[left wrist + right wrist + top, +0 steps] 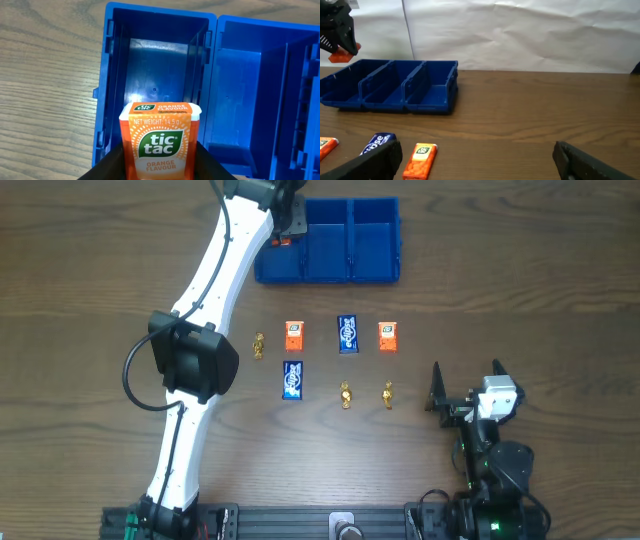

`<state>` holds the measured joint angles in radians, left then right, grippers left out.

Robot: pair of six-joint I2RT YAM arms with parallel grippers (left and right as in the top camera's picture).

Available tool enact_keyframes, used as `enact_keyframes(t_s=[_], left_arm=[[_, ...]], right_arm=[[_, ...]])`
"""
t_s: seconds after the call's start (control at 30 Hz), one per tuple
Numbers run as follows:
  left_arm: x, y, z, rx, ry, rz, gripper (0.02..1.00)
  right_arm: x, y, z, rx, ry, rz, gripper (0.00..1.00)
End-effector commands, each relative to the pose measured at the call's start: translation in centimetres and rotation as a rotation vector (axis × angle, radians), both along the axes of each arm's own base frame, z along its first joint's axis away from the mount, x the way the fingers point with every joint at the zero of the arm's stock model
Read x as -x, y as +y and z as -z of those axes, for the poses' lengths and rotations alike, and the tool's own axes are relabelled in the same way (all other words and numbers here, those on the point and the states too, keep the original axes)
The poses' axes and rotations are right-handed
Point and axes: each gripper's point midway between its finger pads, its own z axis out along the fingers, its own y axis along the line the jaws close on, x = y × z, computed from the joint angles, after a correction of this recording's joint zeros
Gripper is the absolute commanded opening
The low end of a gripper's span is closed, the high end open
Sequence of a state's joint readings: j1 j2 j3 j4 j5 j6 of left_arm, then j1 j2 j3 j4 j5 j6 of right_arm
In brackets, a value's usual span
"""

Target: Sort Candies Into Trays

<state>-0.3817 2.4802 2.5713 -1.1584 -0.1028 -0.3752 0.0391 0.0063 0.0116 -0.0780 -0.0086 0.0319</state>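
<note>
My left gripper (284,228) hangs over the left end compartment of the blue three-bin tray (330,277), shut on an orange candy box (160,142). In the left wrist view that compartment (155,85) lies bare beneath the box. On the table lie two more orange boxes (294,335) (388,336), two blue packs (347,333) (292,380) and three gold-wrapped candies (258,345) (345,394) (387,394). My right gripper (465,385) stands open low at the right, apart from the candies, with nothing between its fingers.
The right wrist view looks across the table at the tray (432,92), with an orange box (421,160) and a blue pack (377,142) close in front. A white backdrop stands behind the table. Bare wood stretches right of the tray.
</note>
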Motion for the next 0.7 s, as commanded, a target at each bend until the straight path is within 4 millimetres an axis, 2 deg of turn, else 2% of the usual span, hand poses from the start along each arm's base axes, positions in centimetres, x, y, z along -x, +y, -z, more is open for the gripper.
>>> enact_keyframes(t_s=[0.03,0.13,0.17,0.23,0.27,0.3,0.37,0.43,0.5,0.53,0.6,0.63,0.7], left_arm=[[-0.5,0.4,-0.2,0.001,-0.01,0.01,0.305],[-0.5,1.0,0.5,-0.002,0.009,0.002,0.299],[-0.5,1.0,0.7,-0.003,0.012,0.013,0.323],[-0.5,1.0,0.8,-0.005,0.012,0.014,0.505],[-0.6,1.0,0.9,-0.004,0.01,0.014,0.656],[-0.7,0.9,0.8,0.0,0.005,0.014,0.763],[-0.9,0.7,0.0,0.01,-0.018,0.016,0.886],[-0.4,0.1,-1.7,0.022,-0.058,0.024,0.912],[1.2,-0.6,-4.2,0.064,-0.122,0.021,0.925],[2.0,-0.7,-4.8,0.082,-0.138,0.015,0.925],[6.0,-1.2,-5.7,0.14,-0.161,0.02,0.928],[7.7,-1.4,-5.6,0.153,-0.157,0.031,0.925],[11.9,-1.9,-4.0,0.145,-0.122,0.051,0.921]], right_arm=[[0.0,0.2,0.2,0.018,0.004,-0.009,0.998],[0.0,0.2,0.2,0.018,0.004,-0.009,0.998],[0.0,0.2,0.2,0.018,0.004,-0.009,0.998],[0.0,0.2,0.2,0.018,0.004,-0.009,0.998],[0.0,0.2,0.2,0.018,0.004,-0.009,0.998],[0.0,0.2,0.2,0.018,0.004,-0.009,0.998],[0.0,0.2,0.2,0.018,0.004,-0.009,0.998],[0.0,0.2,0.2,0.018,0.004,-0.009,0.998],[0.0,0.2,0.2,0.018,0.004,-0.009,0.998],[0.0,0.2,0.2,0.018,0.004,-0.009,0.998],[0.0,0.2,0.2,0.018,0.004,-0.009,0.998],[0.0,0.2,0.2,0.018,0.004,-0.009,0.998],[0.0,0.2,0.2,0.018,0.004,-0.009,0.998]])
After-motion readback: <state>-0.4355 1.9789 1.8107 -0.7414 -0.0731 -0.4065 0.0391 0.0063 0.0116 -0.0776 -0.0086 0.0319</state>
